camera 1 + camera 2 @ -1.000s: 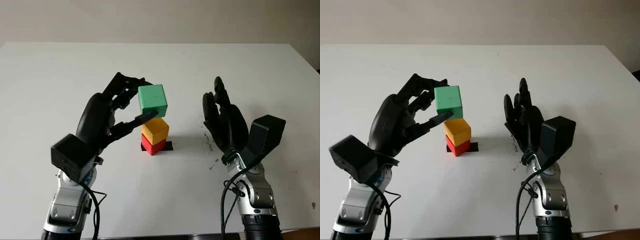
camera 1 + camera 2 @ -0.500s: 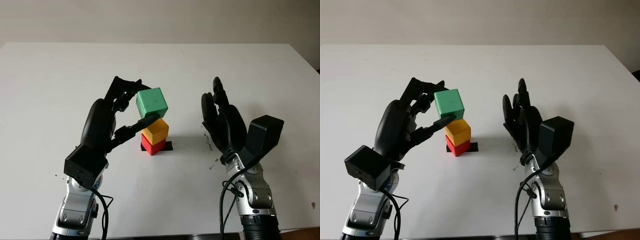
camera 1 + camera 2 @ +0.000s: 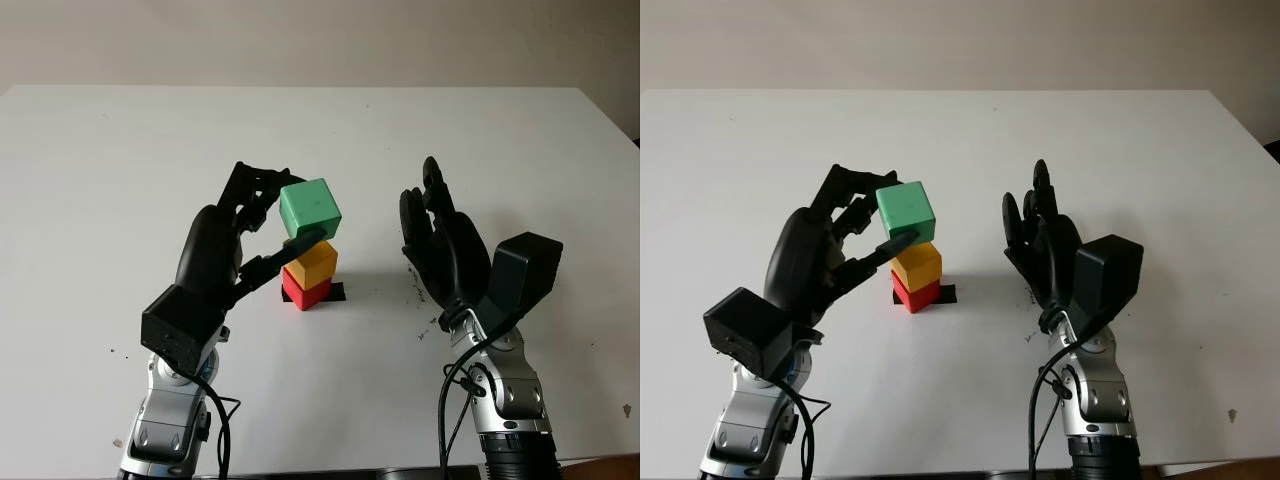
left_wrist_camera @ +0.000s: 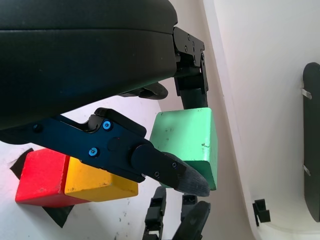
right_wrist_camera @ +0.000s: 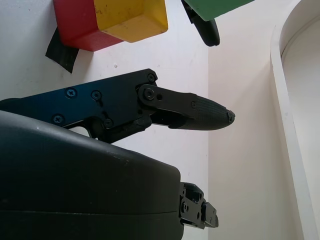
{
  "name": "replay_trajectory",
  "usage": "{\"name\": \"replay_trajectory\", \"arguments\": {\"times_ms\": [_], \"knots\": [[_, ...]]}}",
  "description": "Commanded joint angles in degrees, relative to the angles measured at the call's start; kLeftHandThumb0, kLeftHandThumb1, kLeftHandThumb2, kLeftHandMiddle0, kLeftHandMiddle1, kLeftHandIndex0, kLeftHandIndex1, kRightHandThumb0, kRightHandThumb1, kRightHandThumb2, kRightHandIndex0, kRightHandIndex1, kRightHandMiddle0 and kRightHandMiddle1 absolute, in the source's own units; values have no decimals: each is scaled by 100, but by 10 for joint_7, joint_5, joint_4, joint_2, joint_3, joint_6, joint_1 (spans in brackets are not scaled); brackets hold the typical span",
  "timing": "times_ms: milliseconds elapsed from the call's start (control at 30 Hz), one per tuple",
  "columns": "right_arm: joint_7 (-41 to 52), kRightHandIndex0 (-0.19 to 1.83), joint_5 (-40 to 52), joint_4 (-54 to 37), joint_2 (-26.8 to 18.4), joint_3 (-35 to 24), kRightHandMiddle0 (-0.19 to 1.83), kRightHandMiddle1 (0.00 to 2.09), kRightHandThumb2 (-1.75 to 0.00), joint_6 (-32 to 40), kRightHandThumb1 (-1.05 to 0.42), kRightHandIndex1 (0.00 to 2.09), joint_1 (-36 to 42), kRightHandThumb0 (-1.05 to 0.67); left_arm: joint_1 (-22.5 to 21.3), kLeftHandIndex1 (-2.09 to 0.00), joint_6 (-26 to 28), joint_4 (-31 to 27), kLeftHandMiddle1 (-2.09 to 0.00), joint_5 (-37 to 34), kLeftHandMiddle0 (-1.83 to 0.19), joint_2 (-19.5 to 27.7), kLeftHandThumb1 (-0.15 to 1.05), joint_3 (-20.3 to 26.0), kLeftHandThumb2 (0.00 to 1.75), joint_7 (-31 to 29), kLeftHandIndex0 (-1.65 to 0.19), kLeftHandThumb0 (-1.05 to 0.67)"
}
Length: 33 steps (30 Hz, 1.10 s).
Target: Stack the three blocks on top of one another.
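Observation:
A yellow block sits on a red block over a patch of black tape near the middle of the white table. My left hand is shut on a green block, held tilted in the air just above the yellow block and a little to its left, apart from it. In the left wrist view the green block is pinched between the thumb and the fingers, with the yellow block and red block below. My right hand is open, upright to the right of the stack.
The white table stretches wide around the stack, with its far edge at the wall and its right edge at the picture's side. Small dark specks mark the surface beside my right hand.
My left hand has carried the green block slightly rightward, closer over the yellow block, and the block now tilts more. The left forearm has swung inward. The right hand has hardly moved.

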Motion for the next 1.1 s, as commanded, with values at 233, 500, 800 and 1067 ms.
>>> {"name": "replay_trajectory", "arguments": {"times_ms": [233,500,800,1067], "knots": [[-3,-19,0,-14,-1,0,-19,0,-55,0,-105,0,10,-57,7,-162,-2,7,-6,12,-38,-4,105,-7,13,7,-29,-43],[3,-19,2,-12,-4,-1,-19,0,-55,-3,-105,0,11,-58,17,-162,-11,12,-4,23,-35,3,105,-6,14,12,-26,-45],[4,-19,3,-17,-5,-2,-19,0,-56,2,-105,0,12,-58,28,-168,6,2,-5,16,-35,9,105,-3,14,0,-29,-45],[4,-19,4,-18,-6,-2,-19,0,-55,5,-105,0,12,-58,28,-165,16,6,-5,16,-35,13,105,-2,14,-2,-29,-46]]}}
